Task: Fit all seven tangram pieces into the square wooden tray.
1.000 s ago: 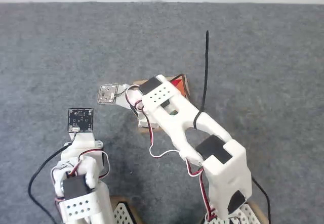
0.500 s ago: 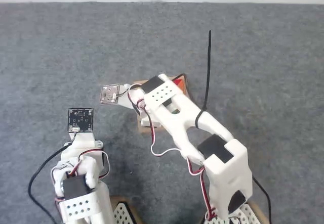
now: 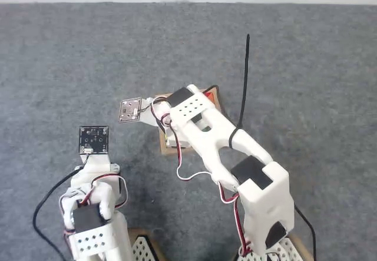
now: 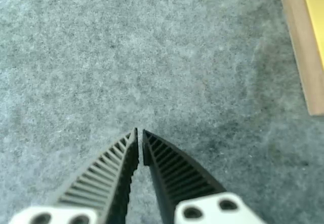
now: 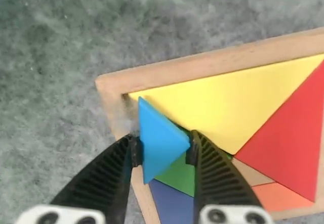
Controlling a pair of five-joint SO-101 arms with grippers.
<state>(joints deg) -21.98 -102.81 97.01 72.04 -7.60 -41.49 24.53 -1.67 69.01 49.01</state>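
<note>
At the tray's left side, the right hand [image 5: 163,148] is clamped on a blue triangle [image 5: 157,133], one ribbed finger [image 5: 109,176] on its long edge, the other at the opposite corner. The blue triangle sits at an inner corner of the tray [image 5: 202,64], with one point close to that corner. Whether it lies flat on the tray floor or is held just above it cannot be told.

Just beside the blue triangle is a large yellow triangle [image 5: 238,102], which runs along the wooden rim. A red triangle [image 5: 288,148] meets the yellow triangle along one long edge. A green piece [image 5: 177,176] shows partly under the blue triangle, between the fingers, and a dark-blue piece [image 5: 169,204] borders the green piece. An orange piece [image 5: 283,196] lies against the red triangle, with a strip of bare wood between it and the green piece.

From above, the right arm [image 3: 235,155] stretches from the near edge over the tray, covering most of it; rim corners and a patch of red remain visible. A black cable [image 3: 244,78] rises from this arm.

The left hand [image 4: 140,133] is closed and empty, fingertips nearly touching, above bare grey bench [image 3: 306,66]. It is well apart from the tray, whose edge appears to its right. The left arm [image 3: 94,214] stands at the near left.
</note>
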